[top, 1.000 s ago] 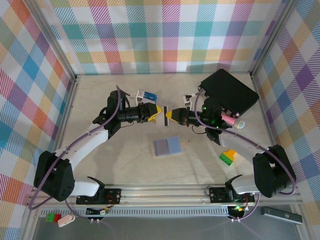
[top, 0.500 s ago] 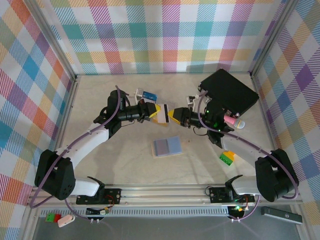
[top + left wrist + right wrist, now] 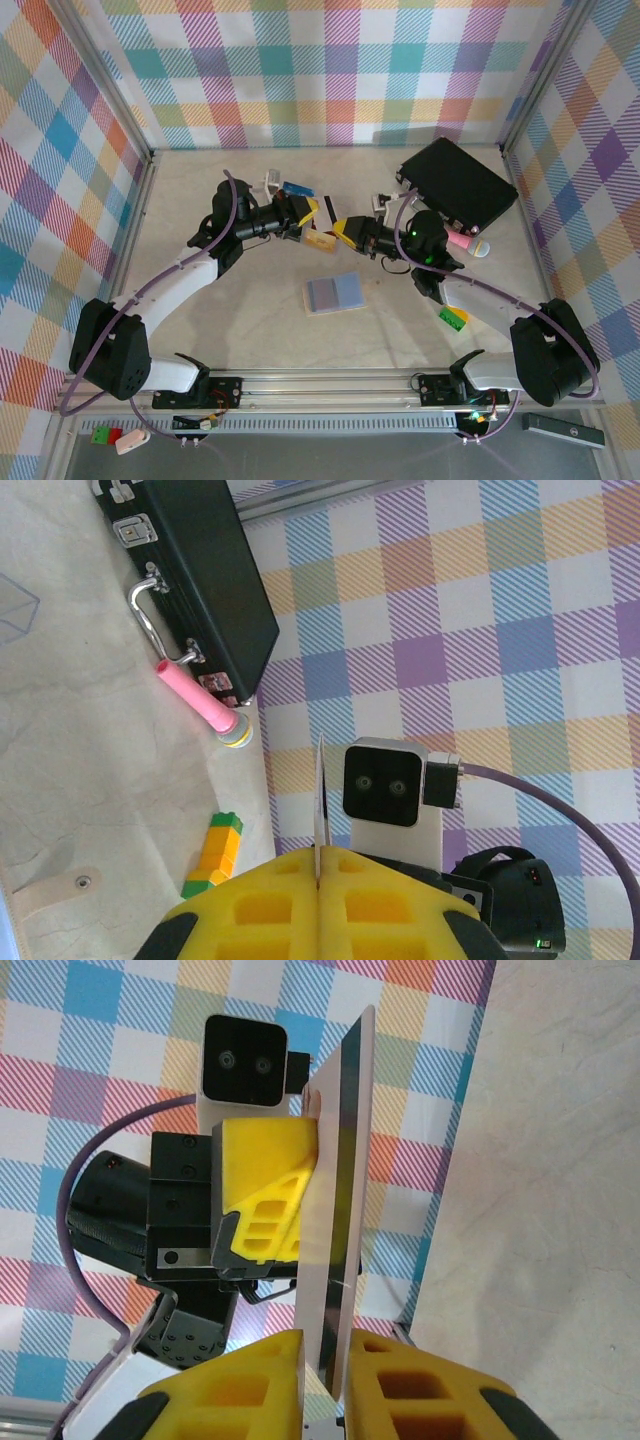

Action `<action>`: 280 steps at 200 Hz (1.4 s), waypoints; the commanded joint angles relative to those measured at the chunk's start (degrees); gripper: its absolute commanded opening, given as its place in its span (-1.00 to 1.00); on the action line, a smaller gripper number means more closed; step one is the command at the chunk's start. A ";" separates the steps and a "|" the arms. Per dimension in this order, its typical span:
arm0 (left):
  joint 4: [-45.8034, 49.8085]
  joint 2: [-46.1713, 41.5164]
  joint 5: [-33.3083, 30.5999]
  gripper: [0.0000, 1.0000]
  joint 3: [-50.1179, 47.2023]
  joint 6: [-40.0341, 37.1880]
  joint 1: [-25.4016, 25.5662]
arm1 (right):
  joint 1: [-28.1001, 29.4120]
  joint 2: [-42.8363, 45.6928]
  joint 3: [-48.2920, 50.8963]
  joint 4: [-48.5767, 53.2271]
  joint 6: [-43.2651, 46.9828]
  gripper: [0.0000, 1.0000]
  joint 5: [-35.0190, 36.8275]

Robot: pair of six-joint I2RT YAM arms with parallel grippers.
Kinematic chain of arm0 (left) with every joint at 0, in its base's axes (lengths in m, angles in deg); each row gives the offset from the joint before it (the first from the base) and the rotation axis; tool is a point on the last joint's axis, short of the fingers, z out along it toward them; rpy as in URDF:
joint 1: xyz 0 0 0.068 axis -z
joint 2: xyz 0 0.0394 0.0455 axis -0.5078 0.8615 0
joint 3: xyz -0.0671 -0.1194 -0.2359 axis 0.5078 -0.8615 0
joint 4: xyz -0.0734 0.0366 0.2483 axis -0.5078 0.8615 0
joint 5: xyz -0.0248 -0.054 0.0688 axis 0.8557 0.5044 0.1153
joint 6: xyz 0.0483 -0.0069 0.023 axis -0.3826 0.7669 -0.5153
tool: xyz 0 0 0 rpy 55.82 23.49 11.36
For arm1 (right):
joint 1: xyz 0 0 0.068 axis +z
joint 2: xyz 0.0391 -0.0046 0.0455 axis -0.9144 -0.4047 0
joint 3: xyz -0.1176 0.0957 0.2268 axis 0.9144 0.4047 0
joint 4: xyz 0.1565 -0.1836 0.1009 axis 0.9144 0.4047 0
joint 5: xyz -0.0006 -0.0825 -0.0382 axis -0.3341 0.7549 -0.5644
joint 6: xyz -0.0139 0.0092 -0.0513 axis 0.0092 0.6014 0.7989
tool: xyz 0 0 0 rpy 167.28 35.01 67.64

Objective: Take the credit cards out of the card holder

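The left gripper (image 3: 318,858) is shut tight on a white card with a dark stripe (image 3: 338,1150), which is held roughly flat. The right gripper (image 3: 325,1345) is set around the same card from 3 o'clock, but whether it is pinched there cannot be told. The card holder (image 3: 335,293) is laid flat on the table (image 3: 220,300) at 6 o'clock from both grippers, well apart.
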 commanded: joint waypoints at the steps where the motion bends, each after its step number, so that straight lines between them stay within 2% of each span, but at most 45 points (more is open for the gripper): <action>1: -1.77 -0.06 -0.61 -1.00 -1.09 0.31 0.04 | 0.19 0.46 0.16 -3.69 -0.47 -0.68 2.08; 51: -1.36 -0.56 -0.57 -1.00 -1.33 0.24 0.01 | 0.21 0.40 0.01 -2.97 -1.03 -0.72 3.87; 101: 0.42 -1.37 -1.43 -1.00 -1.33 -0.28 0.08 | 0.19 0.58 -0.50 0.87 0.87 -0.90 4.50; 110: 1.92 -1.63 -2.06 -0.85 -1.22 -0.65 -0.04 | 0.19 0.69 -0.80 2.48 1.88 -0.93 4.82; 125: 7.07 -2.78 -4.35 -0.43 -1.11 -2.19 -0.33 | 0.19 1.16 -1.75 6.79 5.26 -0.97 5.26; 159: 26.85 -5.68 -13.17 0.37 -0.12 -8.65 -3.11 | 0.21 2.02 -6.94 25.88 20.09 -1.00 7.54; 183: 37.49 -8.14 -17.02 0.74 -1.25 -11.25 -6.61 | 0.19 0.22 -12.34 37.78 31.96 -1.00 9.49; 214: 45.03 -10.62 -19.35 1.00 -2.19 -14.63 -10.84 | 0.41 -5.37 -20.34 46.61 45.19 -1.00 9.89; 280: 51.00 -11.88 -18.01 0.99 -3.64 -16.48 -16.19 | 1.93 -24.10 -44.01 61.92 72.15 -1.00 13.80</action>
